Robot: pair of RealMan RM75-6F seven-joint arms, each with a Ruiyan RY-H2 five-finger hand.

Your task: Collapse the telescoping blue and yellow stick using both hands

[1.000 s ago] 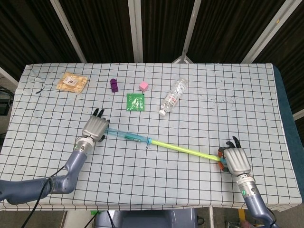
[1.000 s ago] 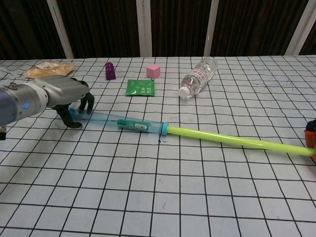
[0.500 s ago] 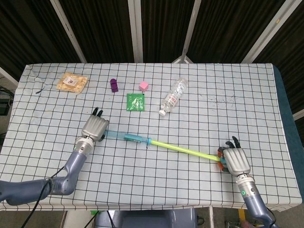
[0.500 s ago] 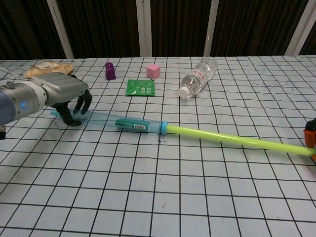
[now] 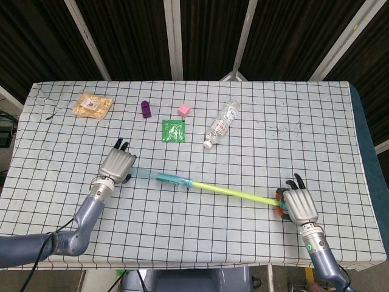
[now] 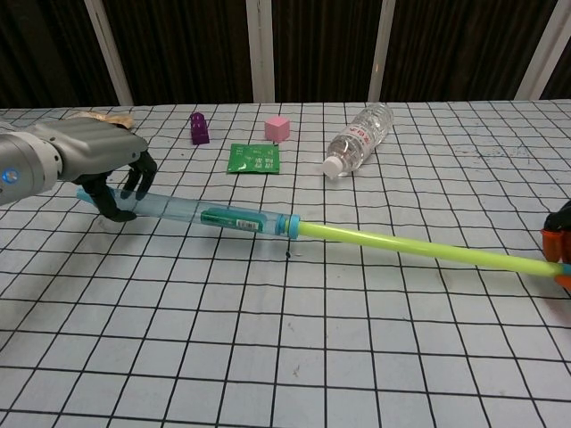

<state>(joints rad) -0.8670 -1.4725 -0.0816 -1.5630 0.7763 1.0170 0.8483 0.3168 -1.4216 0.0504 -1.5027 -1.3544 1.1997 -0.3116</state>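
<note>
Diagonally across the checkered table lay the stick, its clear blue tube toward the robot's left and its thin yellow rod running out to the right, still fully extended. The left hand had its fingers curled around the blue end, gripping it. The right hand closed on the blue tip of the yellow rod near the table's front edge. Behind the stick, well apart from it, sat a green packet, a plastic bottle on its side, a pink cube, a purple block and a snack bag.
</note>
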